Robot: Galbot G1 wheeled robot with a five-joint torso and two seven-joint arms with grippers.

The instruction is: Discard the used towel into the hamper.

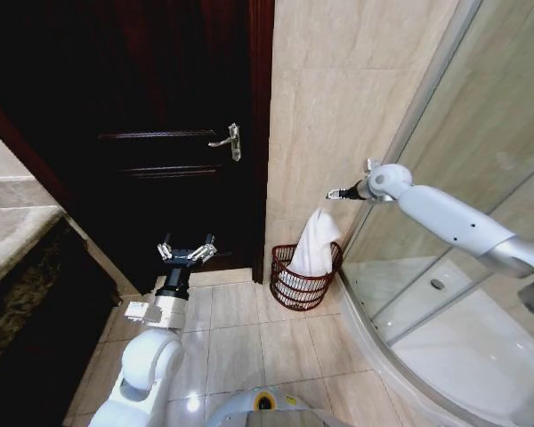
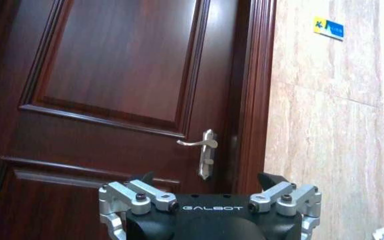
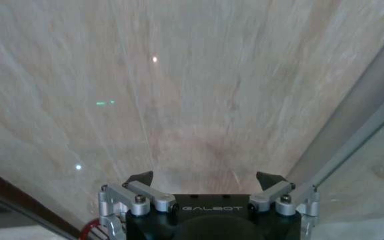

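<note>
Head view tells me the towel already slumps in the hamper on the floor by the wall, so I hold right tool above it, spread empty, and left tool spread, idle near the door.

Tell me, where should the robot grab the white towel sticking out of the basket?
Probably the tall peak of the towel, the part rising above the hamper rim. It stands free there, leaning toward the tiled wall, so fingers could pinch it from above or from the open floor side, not through the ribs. The right gripper hangs nearest.
</note>
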